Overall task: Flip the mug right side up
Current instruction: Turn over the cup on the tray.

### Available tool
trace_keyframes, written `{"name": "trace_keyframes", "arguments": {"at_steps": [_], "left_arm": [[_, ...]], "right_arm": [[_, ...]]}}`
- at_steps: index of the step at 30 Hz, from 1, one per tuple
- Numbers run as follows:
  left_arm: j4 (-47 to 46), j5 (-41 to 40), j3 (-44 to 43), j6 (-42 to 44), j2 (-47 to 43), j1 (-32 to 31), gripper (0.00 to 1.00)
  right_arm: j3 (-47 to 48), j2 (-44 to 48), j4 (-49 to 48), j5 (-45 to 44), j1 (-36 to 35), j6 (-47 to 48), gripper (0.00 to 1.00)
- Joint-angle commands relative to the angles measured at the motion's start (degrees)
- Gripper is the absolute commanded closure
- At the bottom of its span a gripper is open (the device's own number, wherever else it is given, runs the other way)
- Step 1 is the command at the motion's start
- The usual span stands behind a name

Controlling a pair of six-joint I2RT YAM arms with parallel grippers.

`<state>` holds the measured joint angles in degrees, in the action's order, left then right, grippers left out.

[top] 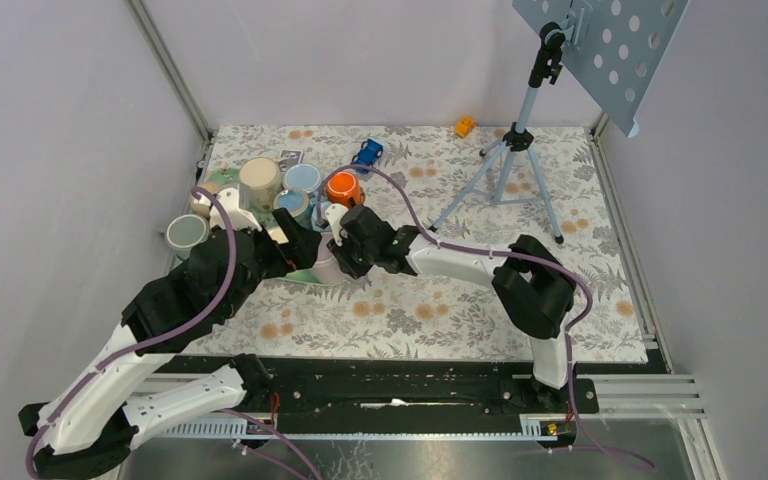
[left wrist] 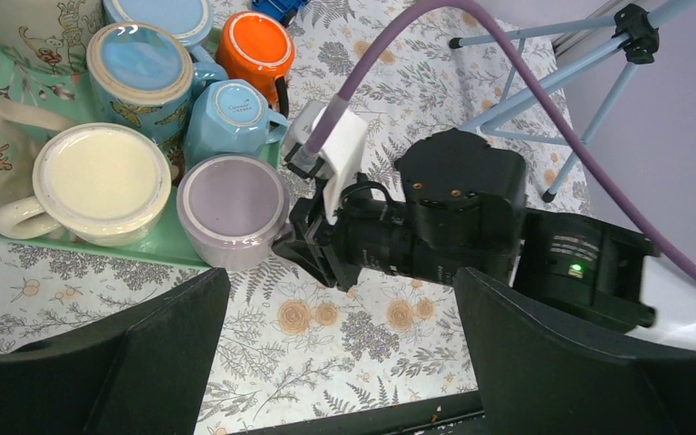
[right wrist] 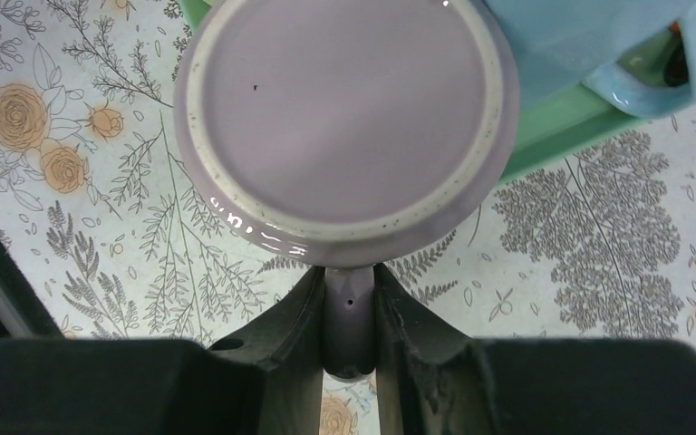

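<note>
Mug (right wrist: 344,127), lavender glazed ceramic, round, inverted. Flat base uppermost, ringed by an unglazed cream foot with dark specks; the glossy wall below catches highlights. Position: near right corner of the green tray (left wrist: 159,246), overlapping its near rim. Whether it rests there or is lifted cannot be told.

Handle (right wrist: 349,317), a smooth lavender loop, points right and sits pinched between the two black fingers (right wrist: 301,317) of the right gripper (right wrist: 349,299), clamped on it from both sides.

Left gripper (left wrist: 340,353): broad matte black fingers spread wide with nothing between them, held above the mug and the right wrist.

Tray: pale green, flat, low rim, crowded with other inverted mugs.
- Cream mug (left wrist: 100,181): broad, matte base, loop handle to the left, just beside the lavender one on its left.
- Pale blue mug (left wrist: 231,113): faceted wall, printed mark on its base, just beyond the lavender one.
- Orange mug (left wrist: 256,45): glossy, white foot ring, farther back.
- Butterfly mug (left wrist: 140,63): cylindrical, blue base, patterned wall, left of the orange one.

Tablecloth (left wrist: 326,335): pale, printed with grey ferns and orange flowers.

Purple cable (left wrist: 544,118): smooth, round, arching over the right arm.

Tripod (top: 510,165): slim metal legs, black joints, far right of the table, carrying a grey perforated panel (top: 610,50).
</note>
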<state>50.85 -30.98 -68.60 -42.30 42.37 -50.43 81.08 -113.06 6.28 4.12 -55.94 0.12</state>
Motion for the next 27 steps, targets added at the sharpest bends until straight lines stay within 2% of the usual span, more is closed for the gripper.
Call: {"name": "trace_keyframes", "arguments": {"at_steps": [1, 17, 27], "left_arm": [[-3.8, 0.5, 0.8, -0.9, -0.8, 0.3, 0.01], [-6.8, 1.0, 4.9, -3.7, -2.3, 0.3, 0.01], [-9.8, 3.9, 8.4, -5.8, -3.1, 0.3, 0.01]], "right_arm": [[-0.7, 6.9, -2.2, -2.3, 0.0, -3.7, 1.00], [-3.3, 10.5, -2.9, -3.8, 0.2, -16.5, 1.00], [-8.8, 14.4, -9.1, -3.3, 2.6, -30.7, 1.00]]}}
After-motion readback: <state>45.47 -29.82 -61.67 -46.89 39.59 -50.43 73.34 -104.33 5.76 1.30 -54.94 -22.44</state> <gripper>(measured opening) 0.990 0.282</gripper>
